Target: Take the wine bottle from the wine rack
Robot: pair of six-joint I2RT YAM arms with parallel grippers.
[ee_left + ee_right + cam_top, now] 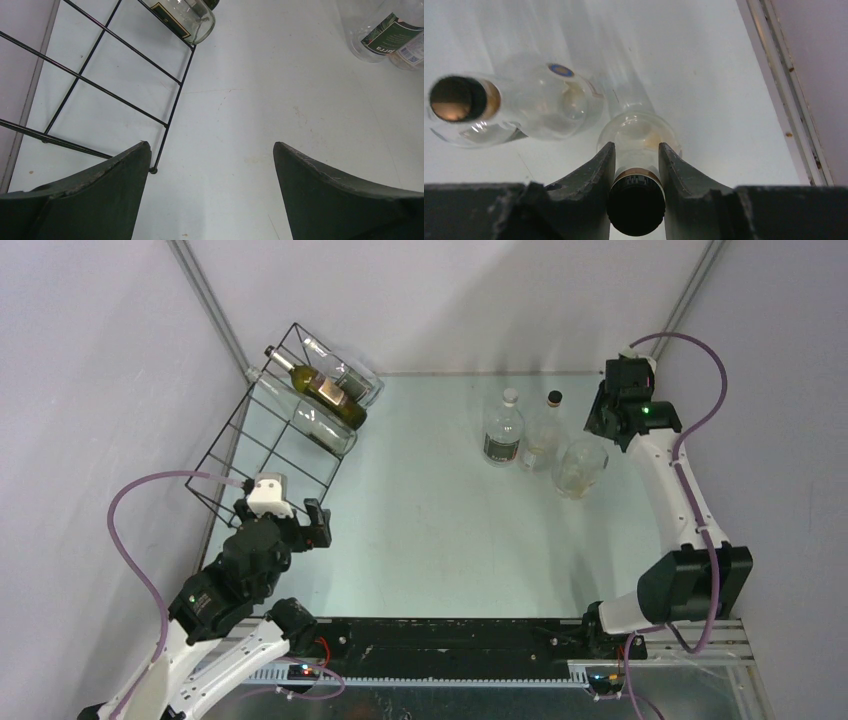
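Observation:
The black wire wine rack (262,445) leans at the back left with a dark green bottle (322,390) and two clear bottles (325,426) lying in its far cells. My right gripper (636,148) is shut on the neck of a clear wine bottle (639,129), just under its black cap. In the top view this bottle (580,468) hangs below the right gripper (607,423) at the right, away from the rack. I cannot tell whether its base touches the table. My left gripper (211,145) is open and holds nothing, by the rack's near corner (172,107).
Two more clear bottles stand upright mid-table: a white-capped one (502,428) and a dark-capped one (545,435), also seen left of the held bottle (519,112). The right wall edge (774,85) runs close to the right gripper. A racked bottle's base (192,22) lies beyond the left gripper.

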